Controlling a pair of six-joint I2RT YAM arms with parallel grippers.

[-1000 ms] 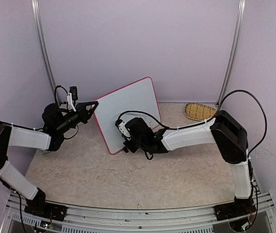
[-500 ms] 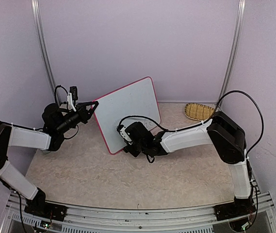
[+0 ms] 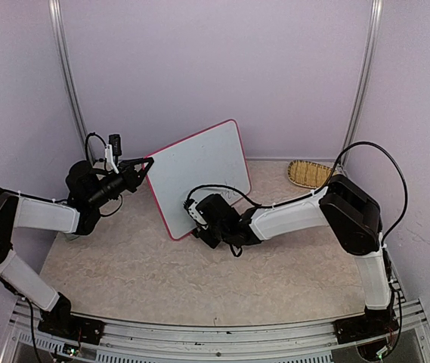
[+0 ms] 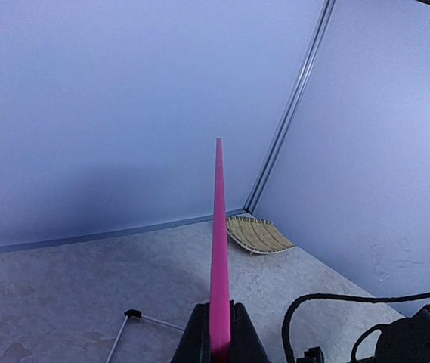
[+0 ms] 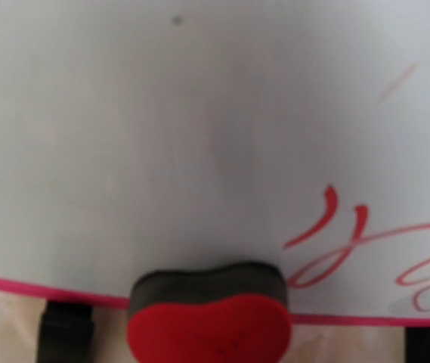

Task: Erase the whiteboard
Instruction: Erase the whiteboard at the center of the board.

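Observation:
The whiteboard, white with a pink-red frame, stands tilted on the table. My left gripper is shut on its upper left edge. The left wrist view shows the frame edge-on, pinched in the left gripper. My right gripper is at the board's lower part, shut on a red and black eraser. The eraser is pressed against the white surface just above the bottom frame. Red marker scrawl lies to the eraser's right. The right gripper's fingers are hidden behind the eraser.
A woven basket sits at the back right near the wall, also seen as the basket in the left wrist view. The board's black foot rests on the table. A black cable loops off the right arm. Walls enclose the back and sides.
My right gripper has slid the eraser a little down and to the right along the lower part of the board. The left gripper and the board have stayed put.

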